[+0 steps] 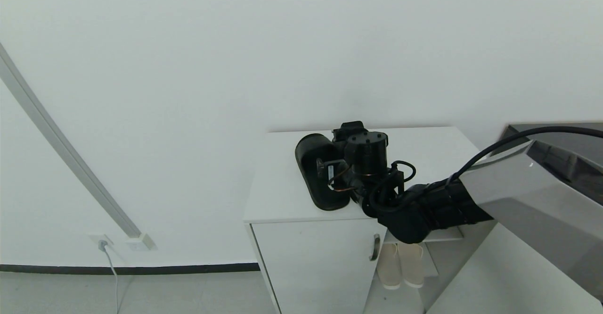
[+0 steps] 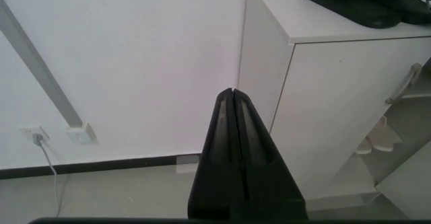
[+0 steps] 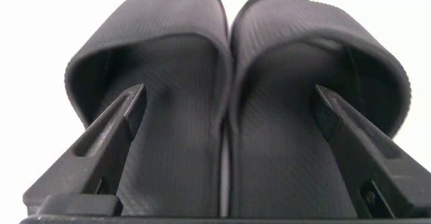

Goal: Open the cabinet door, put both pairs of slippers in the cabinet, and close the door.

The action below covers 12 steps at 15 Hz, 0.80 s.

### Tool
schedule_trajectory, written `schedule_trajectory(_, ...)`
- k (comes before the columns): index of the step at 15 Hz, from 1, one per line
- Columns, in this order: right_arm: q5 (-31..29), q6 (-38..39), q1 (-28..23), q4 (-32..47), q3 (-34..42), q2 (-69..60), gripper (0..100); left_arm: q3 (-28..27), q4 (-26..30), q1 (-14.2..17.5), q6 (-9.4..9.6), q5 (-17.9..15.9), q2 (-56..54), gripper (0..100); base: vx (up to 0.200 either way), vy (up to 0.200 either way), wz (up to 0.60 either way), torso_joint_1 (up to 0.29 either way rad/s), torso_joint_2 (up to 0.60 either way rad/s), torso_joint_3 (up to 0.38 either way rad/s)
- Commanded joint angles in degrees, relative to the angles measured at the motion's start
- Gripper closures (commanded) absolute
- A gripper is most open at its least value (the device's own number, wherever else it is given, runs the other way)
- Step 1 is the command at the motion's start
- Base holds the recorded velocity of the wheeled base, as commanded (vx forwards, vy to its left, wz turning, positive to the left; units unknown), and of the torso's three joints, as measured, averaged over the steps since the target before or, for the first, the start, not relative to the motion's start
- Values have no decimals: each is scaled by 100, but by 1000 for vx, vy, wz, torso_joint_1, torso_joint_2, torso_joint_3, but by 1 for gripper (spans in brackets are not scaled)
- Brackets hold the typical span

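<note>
A pair of black slippers lies side by side on top of the white cabinet. My right gripper is open at their mouths, with one finger in the left slipper's opening and the other in the right one. A beige pair of slippers stands on a low shelf inside the cabinet, whose right door is swung open. The left door with its handle is closed. My left gripper is shut on nothing, low and left of the cabinet.
A wall socket with a cable and a slanting grey conduit are on the wall left of the cabinet. Bare floor lies below them. A dark grey surface sits at the far right.
</note>
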Motion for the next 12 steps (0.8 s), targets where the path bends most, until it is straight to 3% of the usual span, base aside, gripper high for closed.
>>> schedule_trajectory(1, -7, -5, -20, 6, -148, 133, 0, 1, -2, 1, -1, 1, -2, 100, 0, 0, 0, 0, 0, 0)
schedule_trajectory(2, -7, -5, -29, 6, -210, 159, 100, 1, -2, 1, -1, 1, -2, 100, 0, 0, 0, 0, 0, 0)
schedule_trajectory(8, -7, -5, -29, 305, -561, 265, 100, 1, -2, 1, -10, 1, -2, 100, 0, 0, 0, 0, 0, 0)
schedule_trajectory(12, 2, -5, 15, 305, -219, -280, 100, 1, -2, 1, -1, 1, -2, 100, 0, 0, 0, 0, 0, 0)
